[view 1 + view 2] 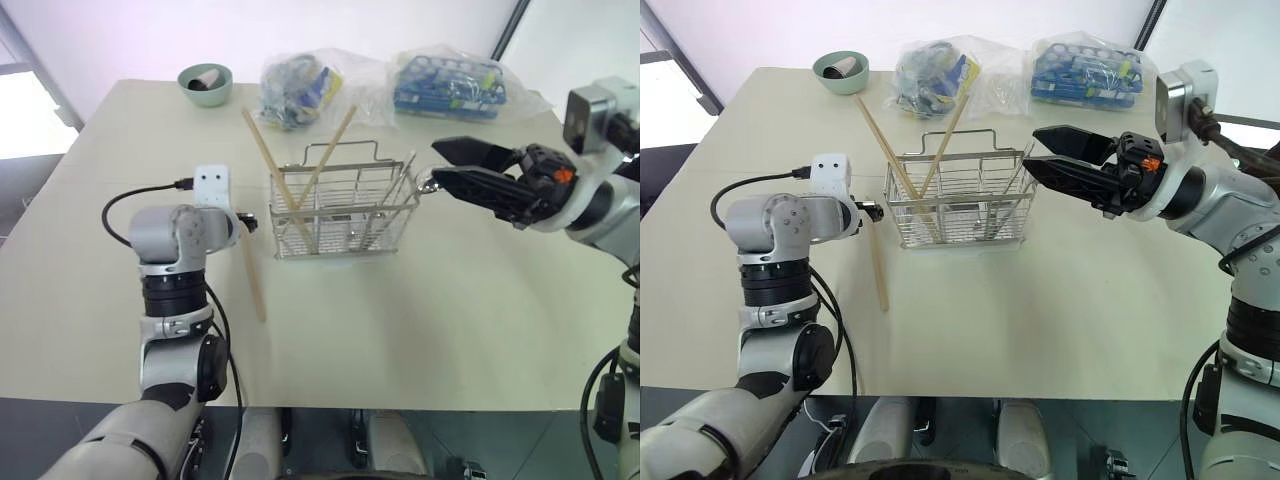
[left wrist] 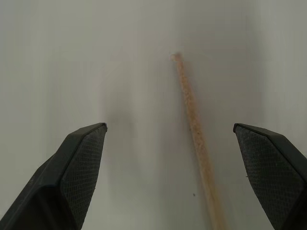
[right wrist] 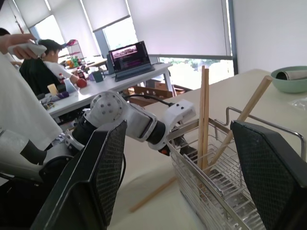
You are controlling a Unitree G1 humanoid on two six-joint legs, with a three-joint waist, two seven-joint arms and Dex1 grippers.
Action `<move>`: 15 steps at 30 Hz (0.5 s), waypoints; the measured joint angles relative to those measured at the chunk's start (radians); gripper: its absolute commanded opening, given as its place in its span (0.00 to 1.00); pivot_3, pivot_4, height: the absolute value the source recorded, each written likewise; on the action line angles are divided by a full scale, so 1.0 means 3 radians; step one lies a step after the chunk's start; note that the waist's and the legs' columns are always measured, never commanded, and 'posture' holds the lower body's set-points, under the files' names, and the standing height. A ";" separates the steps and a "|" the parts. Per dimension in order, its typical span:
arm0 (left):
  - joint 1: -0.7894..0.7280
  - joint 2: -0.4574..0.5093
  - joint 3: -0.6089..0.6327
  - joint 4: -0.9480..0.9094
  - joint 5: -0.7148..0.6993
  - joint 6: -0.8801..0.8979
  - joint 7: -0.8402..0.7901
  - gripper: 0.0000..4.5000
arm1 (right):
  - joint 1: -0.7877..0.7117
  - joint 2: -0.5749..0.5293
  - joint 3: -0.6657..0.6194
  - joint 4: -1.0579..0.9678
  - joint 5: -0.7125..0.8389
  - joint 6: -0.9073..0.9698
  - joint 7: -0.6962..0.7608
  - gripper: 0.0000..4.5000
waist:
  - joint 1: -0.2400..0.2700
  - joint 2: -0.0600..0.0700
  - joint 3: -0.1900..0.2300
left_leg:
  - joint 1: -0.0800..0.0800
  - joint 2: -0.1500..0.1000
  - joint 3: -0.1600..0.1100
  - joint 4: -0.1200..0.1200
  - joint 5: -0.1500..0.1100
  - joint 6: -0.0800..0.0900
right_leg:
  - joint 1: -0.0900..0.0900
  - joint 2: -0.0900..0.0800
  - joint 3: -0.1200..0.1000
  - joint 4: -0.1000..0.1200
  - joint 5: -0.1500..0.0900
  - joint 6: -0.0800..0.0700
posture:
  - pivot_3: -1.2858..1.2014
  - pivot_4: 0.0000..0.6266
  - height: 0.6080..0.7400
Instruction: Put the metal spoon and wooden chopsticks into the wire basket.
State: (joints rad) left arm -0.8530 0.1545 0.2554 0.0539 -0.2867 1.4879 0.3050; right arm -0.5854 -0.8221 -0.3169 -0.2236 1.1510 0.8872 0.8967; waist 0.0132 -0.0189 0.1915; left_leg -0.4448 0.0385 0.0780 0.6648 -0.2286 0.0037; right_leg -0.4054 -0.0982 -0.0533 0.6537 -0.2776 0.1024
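The wire basket point(image 1: 345, 208) stands mid-table with wooden chopsticks point(image 1: 283, 185) leaning crossed inside it. Another wooden chopstick point(image 1: 253, 272) lies flat on the table left of the basket. My left gripper point(image 2: 169, 126) hangs just above that stick's far end, pointing down, open, the stick point(image 2: 194, 129) between its fingers point(image 2: 81, 167) and untouched. My right gripper point(image 1: 436, 163) hovers open beside the basket's right end, pointing left, holding nothing. A slim metal piece point(image 1: 403, 175) leans in the basket's right end; I cannot tell if it is the metal spoon.
A green bowl point(image 1: 205, 83) sits at the table's back left. Two plastic bags point(image 1: 295, 88) point(image 1: 450, 85) of items lie behind the basket. In the right wrist view, people point(image 3: 33, 72) sit at a desk with a laptop point(image 3: 129, 60) beyond the table.
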 measured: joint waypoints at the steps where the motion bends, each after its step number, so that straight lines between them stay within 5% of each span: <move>1: -0.0011 -0.0020 -0.0005 0.0038 0.0027 -0.0040 -0.0017 0.99 | 0.0007 0.0000 -0.0002 -0.0009 0.0000 0.0000 -0.0006 0.79 | 0.0001 0.0000 0.0000 | 0.0000 0.0000 0.0000 0.0000 0.0000 0.0001 | 0.0000 -0.0001 0.0000 0.0000 0.0000 0.0000 | 0.52 0.24 0.83; 3: -0.0058 -0.0029 -0.0022 0.0126 0.0079 -0.0078 -0.0074 0.99 | 0.0019 0.0002 -0.0002 -0.0040 0.0002 0.0000 -0.0026 0.79 | 0.0009 0.0000 0.0000 | 0.0000 -0.0001 0.0000 0.0000 -0.0001 0.0001 | 0.0001 -0.0002 0.0000 0.0000 0.0000 0.0000 | 0.52 0.24 0.83; 6: -0.0082 -0.0028 -0.0099 0.0230 0.0153 -0.0187 -0.0162 0.80 | 0.0107 0.0023 -0.0018 -0.0097 0.0005 0.0000 -0.0077 0.79 | 0.0011 0.0000 -0.0002 | 0.0002 -0.0003 0.0000 0.0000 -0.0001 0.0001 | 0.0003 -0.0005 -0.0001 0.0000 0.0000 0.0000 | 0.52 0.24 0.83; 13: -0.0162 -0.0092 -0.0103 0.0395 0.0277 -0.0320 -0.0235 0.01 | 0.0215 0.0038 -0.0070 -0.0172 0.0028 0.0000 -0.0116 0.79 | 0.0001 0.0003 -0.0003 | 0.0004 -0.0002 -0.0001 0.0000 -0.0001 0.0002 | 0.0004 -0.0006 -0.0001 0.0001 0.0000 0.0000 | 0.52 0.24 0.83; 15: -0.0174 -0.0099 -0.0072 0.0415 0.0301 -0.0330 -0.0237 0.01 | 0.0237 0.0028 -0.0071 -0.0179 0.0028 0.0000 -0.0098 0.79 | 0.0000 0.0003 -0.0003 | 0.0004 -0.0002 0.0000 0.0000 -0.0001 0.0002 | 0.0003 -0.0006 -0.0001 0.0001 0.0000 0.0000 | 0.52 0.24 0.83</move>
State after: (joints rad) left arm -0.9051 0.1248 0.2337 0.1783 -0.1964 1.3888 0.2338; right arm -0.5142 -0.8135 -0.3382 -0.2774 1.1592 0.8871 0.8671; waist 0.0133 -0.0182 0.1905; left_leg -0.4435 0.0378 0.0779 0.6648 -0.2289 0.0043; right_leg -0.4044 -0.0999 -0.0535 0.6541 -0.2776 0.1024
